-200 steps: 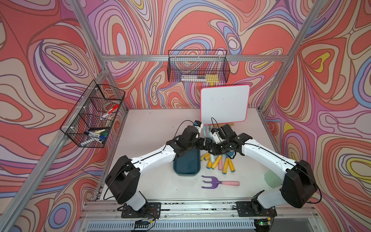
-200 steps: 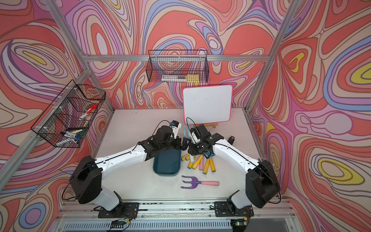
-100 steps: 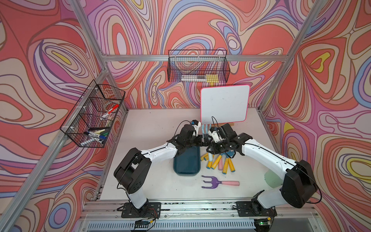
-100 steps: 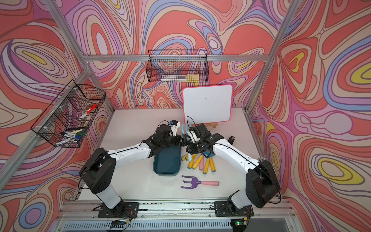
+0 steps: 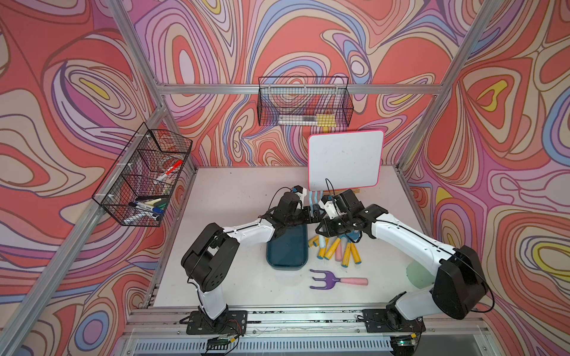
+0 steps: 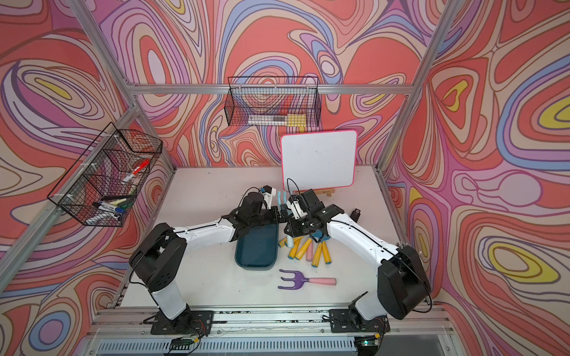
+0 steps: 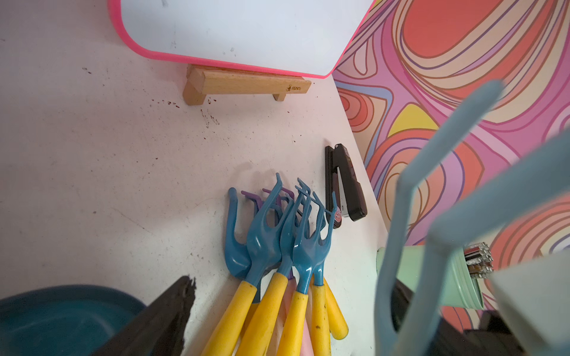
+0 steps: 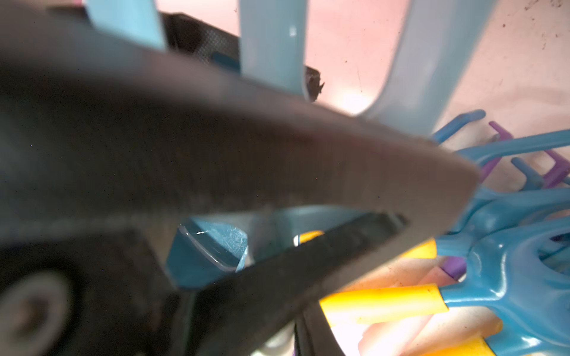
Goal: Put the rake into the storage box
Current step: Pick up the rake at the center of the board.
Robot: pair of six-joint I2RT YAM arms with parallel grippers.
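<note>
A light blue rake point(image 5: 315, 197) point(image 6: 281, 197) stands tines-up between the two arms, in front of the whiteboard. My right gripper point(image 5: 322, 223) is shut on its lower part. In the right wrist view its pale tines point(image 8: 271, 46) rise past a blurred dark finger. My left gripper point(image 5: 311, 215) is open right beside the rake, jaws wide. In the left wrist view the rake point(image 7: 431, 200) stands by one jaw. The storage box point(image 5: 287, 249) point(image 6: 256, 249), a shallow dark teal tray, lies empty just below the left gripper.
A pile of yellow-handled blue rakes point(image 5: 336, 249) lies right of the tray. A purple rake with a pink handle point(image 5: 337, 281) lies nearer the front. Whiteboard on a wooden stand point(image 5: 345, 160), black stapler point(image 7: 345, 182), mint cup point(image 5: 418, 276), wire baskets point(image 5: 145, 175) on the walls.
The left arm has folded up at the elbow and its gripper has edged lower. The right arm holds still with the rake.
</note>
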